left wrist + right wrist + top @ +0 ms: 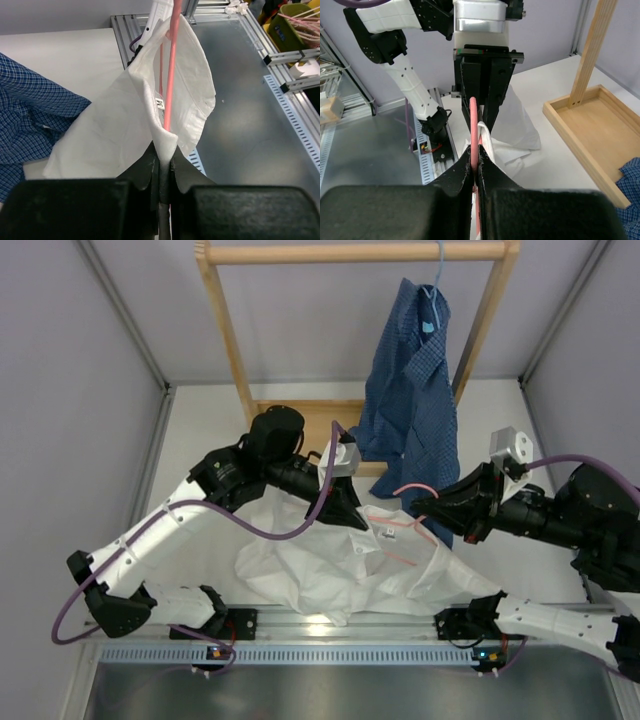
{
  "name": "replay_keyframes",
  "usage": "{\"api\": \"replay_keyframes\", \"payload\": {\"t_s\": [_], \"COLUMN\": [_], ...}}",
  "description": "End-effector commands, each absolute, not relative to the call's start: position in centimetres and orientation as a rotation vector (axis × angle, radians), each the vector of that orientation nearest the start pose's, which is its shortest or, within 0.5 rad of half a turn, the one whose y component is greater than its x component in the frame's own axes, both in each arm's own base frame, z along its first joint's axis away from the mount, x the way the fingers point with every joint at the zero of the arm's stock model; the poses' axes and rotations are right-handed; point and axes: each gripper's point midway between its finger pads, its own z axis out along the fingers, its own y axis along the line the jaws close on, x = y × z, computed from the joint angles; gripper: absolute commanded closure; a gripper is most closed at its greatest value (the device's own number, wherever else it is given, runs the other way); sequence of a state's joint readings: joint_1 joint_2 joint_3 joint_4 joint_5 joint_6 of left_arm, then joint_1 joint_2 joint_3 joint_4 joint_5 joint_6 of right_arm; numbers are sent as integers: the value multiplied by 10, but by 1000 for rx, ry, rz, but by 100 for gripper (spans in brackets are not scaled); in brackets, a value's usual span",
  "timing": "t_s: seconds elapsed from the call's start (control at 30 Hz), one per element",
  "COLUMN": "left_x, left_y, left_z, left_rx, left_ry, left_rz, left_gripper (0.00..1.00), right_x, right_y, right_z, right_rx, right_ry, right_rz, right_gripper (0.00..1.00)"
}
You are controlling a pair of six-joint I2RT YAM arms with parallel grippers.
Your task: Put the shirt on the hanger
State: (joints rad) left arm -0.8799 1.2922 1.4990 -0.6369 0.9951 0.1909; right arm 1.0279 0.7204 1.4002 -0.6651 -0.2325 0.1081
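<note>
First, the left gripper (163, 154): its jaws are nearly together, pinching a fold of the shirt (115, 130) at the collar, just short of the size tag (160, 103). The white cloth fans up and away from the fingertips, and the rest lies crumpled on the table (200, 430) below this gripper and on its near side. Just ahead of the fingertips the hanger (170, 75) runs as a thin pink rod straight away from the tool, inside the collar opening. Whether the jaws also catch the wire cannot be told. Facing the left gripper, tip toward tip and close to it, the right gripper (476, 151) is clamped tight on the pink wire, which stands up from between its fingers. From above, part of the hanger lies across the shirt just below the two tools. Beyond them a dark blue checked shirt (410, 410) hangs from a light blue hanger (432, 295) on a wooden rack (350, 252), its hem reaching down near the right gripper.
</note>
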Motion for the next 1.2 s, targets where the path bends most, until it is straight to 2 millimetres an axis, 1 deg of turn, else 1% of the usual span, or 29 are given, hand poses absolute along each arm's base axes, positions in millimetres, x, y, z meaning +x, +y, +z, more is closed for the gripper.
{"api": "replay_keyframes", "payload": {"t_s": [0.0, 0.03, 0.07, 0.2, 0.23, 0.27, 0.3, 0.33, 0.4, 0.43, 0.47, 0.5, 0.53, 0.6, 0.63, 0.67, 0.7, 0.73, 0.8, 0.83, 0.87, 0.9, 0.93, 1.0, 1.1, 1.13, 1.17], "left_x": [91, 90, 90, 85, 84, 83, 82, 80, 79, 77, 76, 76, 74, 69, 67, 64, 61, 60, 59, 60, 60, 61, 64, 68, 72, 73, 73], "left_y": [-337, -336, -336, -333, -330, -328, -326, -323, -319, -317, -314, -313, -311, -308, -307, -306, -306, -306, -307, -308, -309, -310, -312, -314, -315, -315, -315], "left_z": [367, 366, 366, 367, 367, 368, 368, 367, 368, 367, 368, 368, 370, 375, 377, 379, 383, 384, 386, 387, 386, 386, 385, 382, 381, 380, 381], "left_rx": [1600, 1604, 1604, 1614, 1614, 1617, 1619, 1620, 1628, 1629, 1628, 1628, 1626, 1632, 1636, 1641, 1650, 1653, 1657, 1658, 1658, 1653, 1647, 1636, 1622, 1620, 1618], "left_ry": [1273, 1268, 1267, 1242, 1237, 1228, 1222, 1226, 1224, 1228, 1232, 1231, 1227, 1200, 1182, 1171, 1144, 1138, 1137, 1136, 1141, 1151, 1168, 1200, 1225, 1231, 1233], "left_rz": [-1413, -1413, -1412, -1415, -1411, -1403, -1393, -1385, -1373, -1370, -1359, -1354, -1351, -1367, -1376, -1387, -1405, -1413, -1430, -1437, -1436, -1437, -1428, -1418, -1402, -1399, -1400], "left_gripper": [98, 100, 100, 100, 100, 100, 100, 100, 100, 100, 100, 100, 100, 100, 100, 100, 100, 100, 100, 100, 100, 100, 100, 100, 100, 100, 100], "right_x": [75, 77, 77, 81, 83, 85, 90, 88, 87, 83, 79, 72, 62, 47, 42, 38, 29, 30, 31, 32, 32, 26, 25, 17, 16, 16, 18], "right_y": [217, 217, 217, 222, 220, 220, 216, 207, 192, 174, 166, 160, 147, 143, 142, 145, 150, 156, 164, 171, 177, 182, 187, 194, 201, 204, 206], "right_z": [479, 480, 482, 475, 473, 463, 454, 444, 430, 417, 408, 401, 386, 371, 359, 353, 349, 343, 341, 337, 340, 341, 340, 345, 343, 337, 334], "right_rx": [-854, -842, -832, -829, -822, -825, -822, -826, -834, -828, -837, -859, -893, -956, -991, -1022, -1074, -1102, -1124, -1149, -1167, -1204, -1230, -1270, -1291, -1303, -1328], "right_ry": [1281, 1280, 1271, 1290, 1291, 1312, 1335, 1343, 1369, 1409, 1431, 1446, 1477, 1503, 1532, 1541, 1538, 1563, 1565, 1574, 1549, 1525, 1523, 1475, 1461, 1475, 1455], "right_rz": [1112, 1109, 1111, 1109, 1096, 1078, 1035, 1014, 956, 921, 909, 914, 913, 949, 959, 977, 1019, 1024, 1033, 1046, 1055, 1094, 1112, 1166, 1196, 1199, 1182], "right_gripper": [100, 100, 100, 100, 96, 82, 66, 51, 50, 52, 52, 52, 52, 51, 51, 51, 51, 51, 51, 52, 52, 52, 52, 52, 53, 54, 54]}}
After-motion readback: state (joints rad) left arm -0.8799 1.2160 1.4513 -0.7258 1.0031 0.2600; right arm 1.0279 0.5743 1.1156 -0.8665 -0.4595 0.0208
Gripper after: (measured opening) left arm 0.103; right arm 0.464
